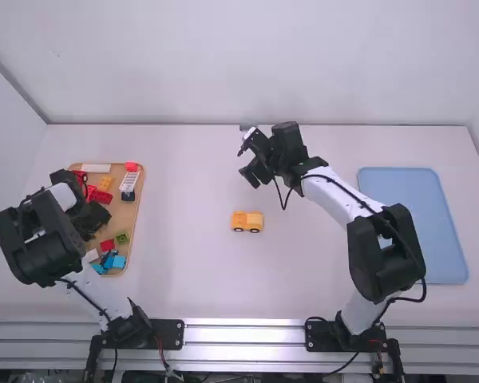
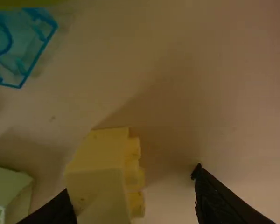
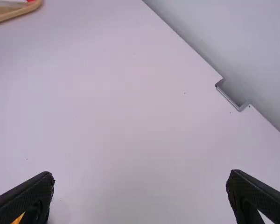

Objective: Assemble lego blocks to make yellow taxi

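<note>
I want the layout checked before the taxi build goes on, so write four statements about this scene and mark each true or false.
1. The yellow car stands on the table. True.
2. The right hand is closed on the car. False: its fingers are apart.
3. The wooden tray lies nearer the right arm's base. False: it is nearer the left arm's.
4. A yellow block is beside one finger of the left hand. True.

A blue tray (image 1: 411, 223) lies on the right part of the white table (image 1: 184, 215). A pale back wall (image 1: 247, 64) stands along the table's far edge, a side wall (image 1: 8, 152) at its left, and metal rails (image 1: 243, 335) run along its near edge.
</note>
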You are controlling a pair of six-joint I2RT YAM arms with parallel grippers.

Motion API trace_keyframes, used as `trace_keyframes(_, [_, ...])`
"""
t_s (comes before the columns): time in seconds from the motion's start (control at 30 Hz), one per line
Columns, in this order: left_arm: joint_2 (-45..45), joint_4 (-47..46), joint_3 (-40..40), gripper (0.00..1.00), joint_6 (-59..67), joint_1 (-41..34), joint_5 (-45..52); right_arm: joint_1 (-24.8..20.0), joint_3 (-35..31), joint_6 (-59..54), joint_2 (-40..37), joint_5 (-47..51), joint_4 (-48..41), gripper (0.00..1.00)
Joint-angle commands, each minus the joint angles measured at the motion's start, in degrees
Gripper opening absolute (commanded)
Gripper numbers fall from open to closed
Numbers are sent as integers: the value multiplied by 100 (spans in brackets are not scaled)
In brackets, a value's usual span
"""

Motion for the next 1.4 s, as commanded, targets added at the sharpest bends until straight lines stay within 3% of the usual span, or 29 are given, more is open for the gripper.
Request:
trace_keyframes(0.0, [188, -111, -72, 55, -256, 44, -422, 22, 59, 24, -105, -28, 11, 99])
trace_keyframes(0.37, [188, -68, -72, 44, -535, 46, -304, 22, 59, 22, -105, -9, -50, 99])
trace_keyframes(0.47, [188, -162, -72, 36, -975, 17, -634, 24, 59, 7, -105, -13, -55, 99])
trace_keyframes(0.93, [188, 66, -251, 40, -1121, 7, -675, 22, 59, 4, -105, -26, -98, 99])
trace_keyframes(1.37, [186, 256, -245, 39, -632, 42, 177, 22, 59, 4, -105, -28, -98, 99])
